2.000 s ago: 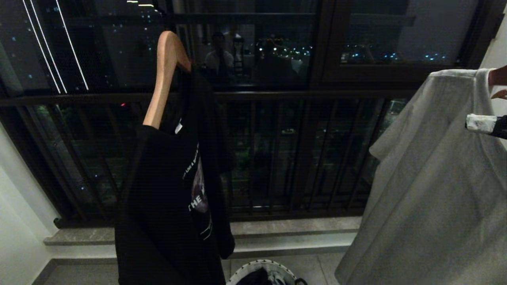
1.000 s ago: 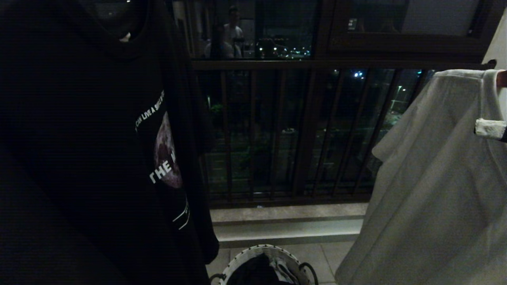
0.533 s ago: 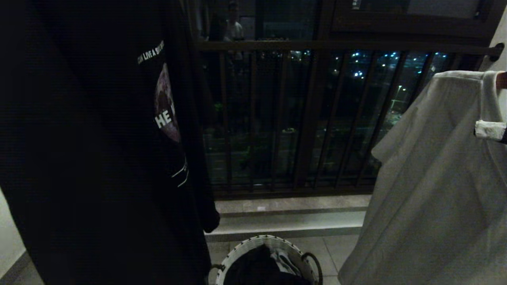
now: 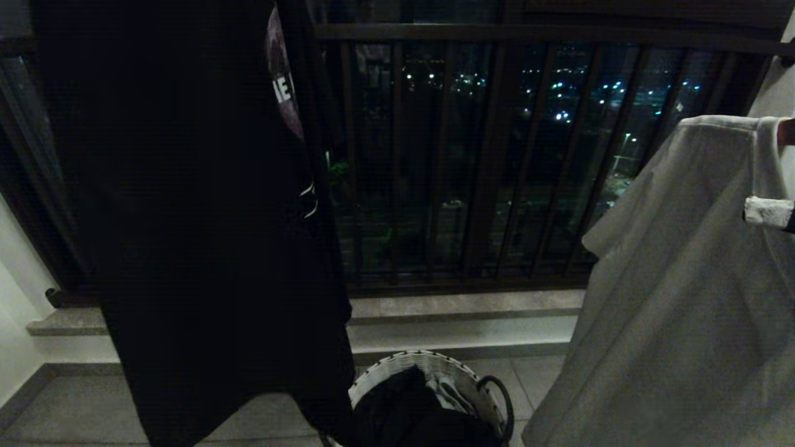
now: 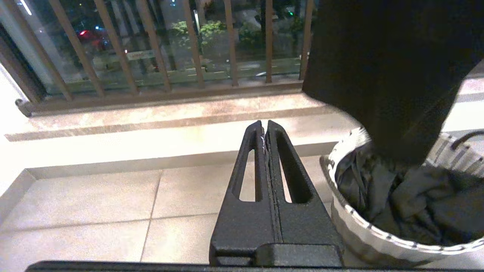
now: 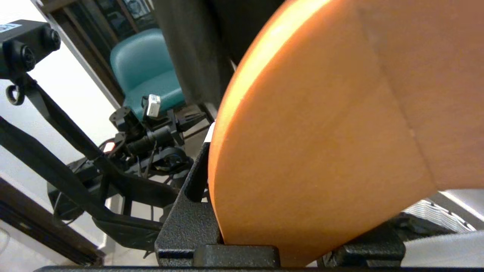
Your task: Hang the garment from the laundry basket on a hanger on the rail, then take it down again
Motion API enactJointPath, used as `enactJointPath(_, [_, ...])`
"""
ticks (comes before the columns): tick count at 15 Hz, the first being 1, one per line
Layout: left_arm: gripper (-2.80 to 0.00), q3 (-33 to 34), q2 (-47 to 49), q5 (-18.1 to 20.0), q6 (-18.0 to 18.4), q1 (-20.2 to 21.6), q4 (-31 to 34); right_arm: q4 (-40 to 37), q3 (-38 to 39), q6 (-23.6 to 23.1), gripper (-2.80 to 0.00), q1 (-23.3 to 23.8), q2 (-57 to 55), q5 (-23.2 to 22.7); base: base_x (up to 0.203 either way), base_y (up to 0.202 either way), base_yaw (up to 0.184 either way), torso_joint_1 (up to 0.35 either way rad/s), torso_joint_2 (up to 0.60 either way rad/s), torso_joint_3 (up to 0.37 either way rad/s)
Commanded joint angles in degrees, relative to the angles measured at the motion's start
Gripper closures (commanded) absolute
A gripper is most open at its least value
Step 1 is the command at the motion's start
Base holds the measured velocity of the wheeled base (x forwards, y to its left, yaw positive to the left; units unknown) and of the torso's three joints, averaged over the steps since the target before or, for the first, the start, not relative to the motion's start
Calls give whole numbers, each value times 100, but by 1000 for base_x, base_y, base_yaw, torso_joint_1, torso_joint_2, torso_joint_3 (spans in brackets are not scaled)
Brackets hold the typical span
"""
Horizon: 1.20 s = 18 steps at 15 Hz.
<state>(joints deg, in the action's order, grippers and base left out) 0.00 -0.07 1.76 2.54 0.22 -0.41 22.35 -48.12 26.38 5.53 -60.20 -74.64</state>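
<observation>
Hanger (image 6: 321, 151) between right fingers (image 6: 189, 223), wrist-only.

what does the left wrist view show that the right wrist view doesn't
Only the left wrist view: the left end effector, shut and empty, above the floor tiles; the window bars; the laundry basket with dark clothes inside.

Only the right wrist view: the right end effector closed on a wooden hanger, plus a teal chair and a black stand behind.

Both: dark hanging fabric, probably the black T-shirt, though that is uncertain.
</observation>
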Motion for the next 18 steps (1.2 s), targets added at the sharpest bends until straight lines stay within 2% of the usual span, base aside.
enactJointPath(1, [0, 18, -1, 0, 1, 4, -2, 15, -21, 8, 0, 0, 8, -42, 0, 0, 0, -79, 456, 364])
enactJointPath(6, [0, 18, -1, 0, 1, 4, -2, 16, -93, 8, 0, 0, 34, -41, 0, 0, 0, -35, 373, 337])
enactJointPath(14, [0, 18, -1, 0, 1, 4, -2, 15, -175, 52, 0, 7, 56, -19, 0, 0, 0, 1, 34, 28])
enactJointPath(18, [0, 18, -1, 0, 1, 4, -2, -76, -873, 122, 0, 9, -316, 185, 0, 0, 0, 0, 0, 0])
